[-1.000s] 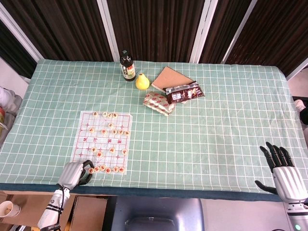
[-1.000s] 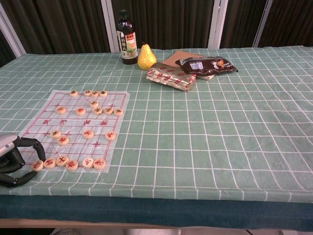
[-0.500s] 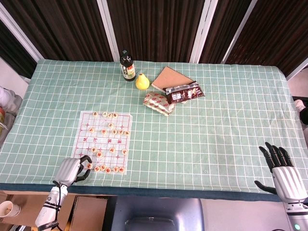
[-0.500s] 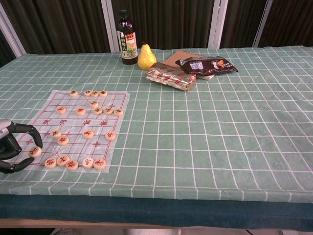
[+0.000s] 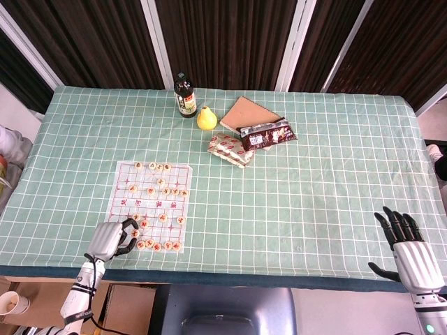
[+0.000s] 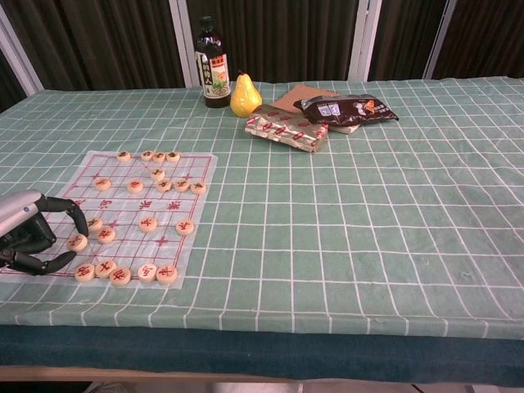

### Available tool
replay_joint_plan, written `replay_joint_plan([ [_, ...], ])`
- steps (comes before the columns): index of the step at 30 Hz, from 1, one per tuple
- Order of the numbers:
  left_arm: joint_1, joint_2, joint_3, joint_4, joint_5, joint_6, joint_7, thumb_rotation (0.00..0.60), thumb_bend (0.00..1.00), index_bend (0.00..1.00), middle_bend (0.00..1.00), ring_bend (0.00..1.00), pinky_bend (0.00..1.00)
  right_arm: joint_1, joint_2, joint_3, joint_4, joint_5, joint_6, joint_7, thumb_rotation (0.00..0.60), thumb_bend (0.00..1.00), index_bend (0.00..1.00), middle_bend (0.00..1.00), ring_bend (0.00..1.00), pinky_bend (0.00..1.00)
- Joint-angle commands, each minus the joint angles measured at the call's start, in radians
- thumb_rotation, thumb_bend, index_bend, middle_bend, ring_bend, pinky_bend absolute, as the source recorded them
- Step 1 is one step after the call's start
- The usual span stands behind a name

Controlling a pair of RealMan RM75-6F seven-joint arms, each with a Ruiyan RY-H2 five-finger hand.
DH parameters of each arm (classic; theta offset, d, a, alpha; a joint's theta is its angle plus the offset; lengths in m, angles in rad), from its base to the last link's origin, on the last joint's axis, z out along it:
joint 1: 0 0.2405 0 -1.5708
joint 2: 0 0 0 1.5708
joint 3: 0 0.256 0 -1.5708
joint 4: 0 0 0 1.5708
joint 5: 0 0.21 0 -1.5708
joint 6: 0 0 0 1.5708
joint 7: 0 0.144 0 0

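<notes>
Left hand (image 6: 31, 237) just above the near-left corner of the chess sheet, fingertip on one round wooden chess piece (image 6: 77, 242).

We see our left hand moving just above the translucent red-lined chess sheet (image 6: 201, 168), fingers curled over, one dark fingertip touching the piece; whether it is pinched we cannot tell. Just beside it, along the sheet's near edge, lies a row of round wooden pieces (image 6: 127, 273); more pieces are scattered further up. Our right hand (image 5: 412, 251) hovers at the near-right edge of the green checked table (image 6: 393, 213), fingers spread, holding nothing. At the far side stand a dark glass bottle (image 6: 215, 62) and a yellow pear (image 6: 245, 96), then a patterned snack pack (image 6: 285, 130), a dark snack bag (image 6: 348, 107) and a brown cardboard sheet (image 5: 244, 110).
</notes>
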Motion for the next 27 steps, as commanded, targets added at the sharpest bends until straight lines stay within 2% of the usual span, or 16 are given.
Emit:
replay_joint_plan([
  [1,-0.004,-0.001,0.001,-0.003,-0.007,-0.009,0.007,0.6,0.37,0.57,1.0,1.0,1.0,-0.002,0.001,0.001,0.001,0.001,0.004,0.004,0.6,0.09,0.0,0.0,0.0,0.0],
  [19,-0.028,-0.03,-0.007,-0.001,-0.041,-0.028,0.051,0.6,0.37,0.53,1.0,1.0,1.0,-0.003,0.004,0.0,0.002,0.0,0.007,0.012,0.6,0.09,0.0,0.0,0.0,0.0],
  [27,-0.027,-0.026,0.006,-0.013,-0.028,-0.022,0.043,0.6,0.37,0.43,1.0,1.0,1.0,-0.002,0.003,-0.001,0.0,0.002,0.003,0.006,0.6,0.09,0.0,0.0,0.0,0.0],
])
